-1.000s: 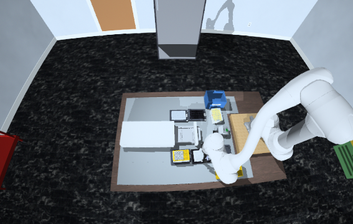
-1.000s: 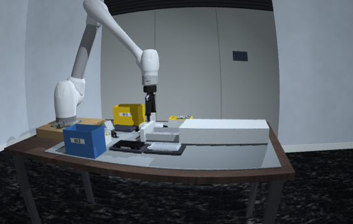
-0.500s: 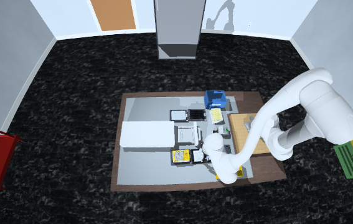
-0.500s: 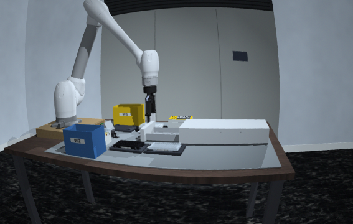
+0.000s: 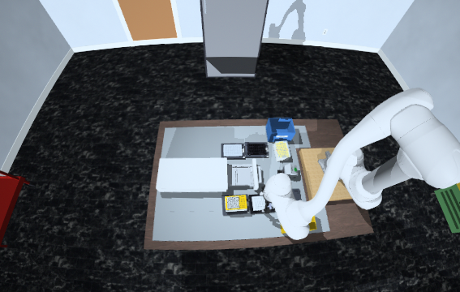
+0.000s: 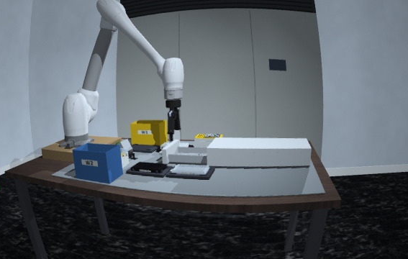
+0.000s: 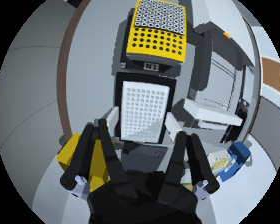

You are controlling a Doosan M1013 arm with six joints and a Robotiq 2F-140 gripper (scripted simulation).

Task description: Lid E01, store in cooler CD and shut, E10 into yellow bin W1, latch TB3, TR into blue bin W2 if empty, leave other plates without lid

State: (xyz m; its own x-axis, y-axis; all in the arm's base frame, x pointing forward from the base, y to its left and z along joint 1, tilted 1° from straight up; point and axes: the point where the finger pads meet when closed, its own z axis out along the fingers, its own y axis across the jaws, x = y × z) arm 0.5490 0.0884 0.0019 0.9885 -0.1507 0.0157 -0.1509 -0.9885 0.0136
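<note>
My gripper (image 6: 173, 134) hangs fingers down between the yellow bin W1 (image 6: 148, 132) and the open drawer of the cooler CD (image 6: 186, 152). In the wrist view its fingers stand wide apart over a dark nest (image 7: 144, 156). I cannot make out a clear plate between them. The white plate (image 7: 145, 111) sits in the nest between the fingertips, also seen from above (image 5: 259, 203). The yellow tip rack TR (image 7: 157, 30) lies beyond it and shows in the overhead view (image 5: 235, 203). W1 shows behind the left finger (image 7: 78, 159).
CD's white housing (image 5: 192, 174) fills the left of the mat, its drawer (image 5: 242, 176) pulled out. The blue bin W2 (image 5: 280, 129) stands at the far edge, with tip box TB3 (image 5: 282, 151) and the green key DONE (image 5: 294, 166) beside it. A black plate (image 5: 256, 150) and a pale piece of labware (image 5: 232, 150) sit in the far nests.
</note>
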